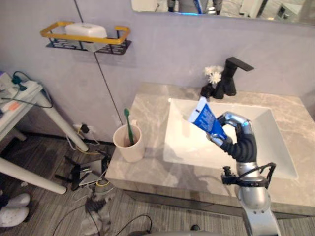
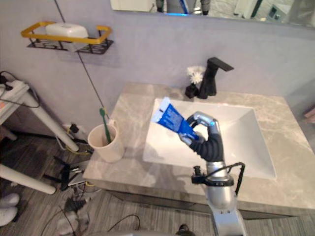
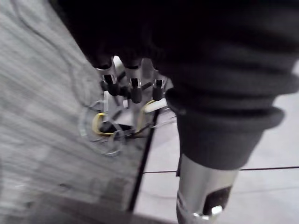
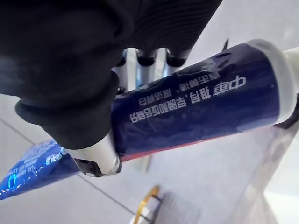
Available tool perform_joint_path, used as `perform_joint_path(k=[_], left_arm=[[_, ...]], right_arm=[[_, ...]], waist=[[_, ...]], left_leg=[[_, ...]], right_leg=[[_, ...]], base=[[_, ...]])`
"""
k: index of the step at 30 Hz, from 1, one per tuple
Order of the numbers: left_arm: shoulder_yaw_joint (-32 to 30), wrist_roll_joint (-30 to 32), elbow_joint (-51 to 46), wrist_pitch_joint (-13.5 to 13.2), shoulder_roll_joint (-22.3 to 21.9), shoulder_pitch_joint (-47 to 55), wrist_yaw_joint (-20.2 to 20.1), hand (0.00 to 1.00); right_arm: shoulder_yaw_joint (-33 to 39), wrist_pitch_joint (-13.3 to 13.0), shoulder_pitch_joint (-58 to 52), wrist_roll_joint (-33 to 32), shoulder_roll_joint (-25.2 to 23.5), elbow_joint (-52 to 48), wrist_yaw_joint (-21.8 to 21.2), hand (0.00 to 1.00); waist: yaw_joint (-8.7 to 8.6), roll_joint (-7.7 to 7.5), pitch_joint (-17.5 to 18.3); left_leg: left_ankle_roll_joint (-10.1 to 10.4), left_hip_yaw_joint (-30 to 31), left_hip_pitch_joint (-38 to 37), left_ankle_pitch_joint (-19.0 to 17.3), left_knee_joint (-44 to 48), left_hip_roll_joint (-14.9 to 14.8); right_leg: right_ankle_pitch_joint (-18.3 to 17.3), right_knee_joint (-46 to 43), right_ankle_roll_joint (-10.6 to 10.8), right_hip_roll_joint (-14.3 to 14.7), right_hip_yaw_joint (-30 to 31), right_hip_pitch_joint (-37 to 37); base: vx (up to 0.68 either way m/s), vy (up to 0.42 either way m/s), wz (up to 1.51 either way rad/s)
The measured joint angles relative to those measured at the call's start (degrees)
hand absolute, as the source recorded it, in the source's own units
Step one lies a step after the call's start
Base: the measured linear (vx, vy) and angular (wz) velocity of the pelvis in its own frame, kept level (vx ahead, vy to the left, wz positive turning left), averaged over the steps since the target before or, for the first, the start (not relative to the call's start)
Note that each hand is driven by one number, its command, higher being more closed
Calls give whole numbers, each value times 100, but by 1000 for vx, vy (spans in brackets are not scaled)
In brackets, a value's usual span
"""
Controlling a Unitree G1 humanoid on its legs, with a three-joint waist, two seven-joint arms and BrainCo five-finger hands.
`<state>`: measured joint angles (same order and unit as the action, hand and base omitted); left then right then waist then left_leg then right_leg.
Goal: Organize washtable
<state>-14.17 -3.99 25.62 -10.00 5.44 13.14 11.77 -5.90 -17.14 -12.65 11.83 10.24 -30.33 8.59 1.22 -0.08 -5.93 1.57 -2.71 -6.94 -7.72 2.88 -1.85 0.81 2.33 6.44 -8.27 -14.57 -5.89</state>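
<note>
My right hand (image 1: 237, 132) is raised above the white sink basin (image 1: 187, 142), its fingers curled round a blue toothpaste tube (image 1: 206, 120) with a white cap (image 4: 282, 79). The tube's flat end points up and to the left. A beige cup (image 1: 129, 143) with a green toothbrush (image 1: 128, 124) in it stands on the marble counter (image 1: 147, 167) left of the basin. My left hand (image 3: 133, 84) hangs low over the grey floor, fingers straight and holding nothing.
A black faucet (image 1: 229, 76) and a small white flower (image 1: 213, 74) stand behind the basin. A yellow-rimmed wall shelf (image 1: 86, 37) holds a white soap dish. A white stand (image 1: 29, 108) and tangled cables (image 1: 91, 172) are on the floor to the left.
</note>
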Motion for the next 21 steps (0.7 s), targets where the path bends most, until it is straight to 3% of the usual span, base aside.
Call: perform_joint_path(k=[3,10,14,21], left_arm=[[37,13,-1870,-186,-330,192,122,0],[759,10,-4048,-439,-630,209,196,0],[1361,-169,-4827,-623,-631,197,9,0],[1771,-461,-5231,-674,-581,150,-192,0]], right_arm=[[-165,1,131,-7,-122,1,-7,100],[-354,11,223,-17,-267,1,-48,100],[-517,21,276,-14,-302,1,-120,100],[-698,47,544,-12,-301,2,-123,100]], waist=[[1,72,52],[12,244,188],[-16,285,208],[-16,273,223]], left_leg=[[7,75,22,10,15,3],[25,117,-13,22,23,-11],[27,123,-103,23,8,-13],[17,122,-112,45,3,-10]], right_leg=[[-1,11,-3,-2,-85,-30],[1,74,-5,11,-146,-127],[-4,100,-12,18,-157,-265],[11,99,-29,32,-149,-272]], base=[[-9,-24,11],[-18,-17,4],[-49,-17,1],[-54,-14,0]])
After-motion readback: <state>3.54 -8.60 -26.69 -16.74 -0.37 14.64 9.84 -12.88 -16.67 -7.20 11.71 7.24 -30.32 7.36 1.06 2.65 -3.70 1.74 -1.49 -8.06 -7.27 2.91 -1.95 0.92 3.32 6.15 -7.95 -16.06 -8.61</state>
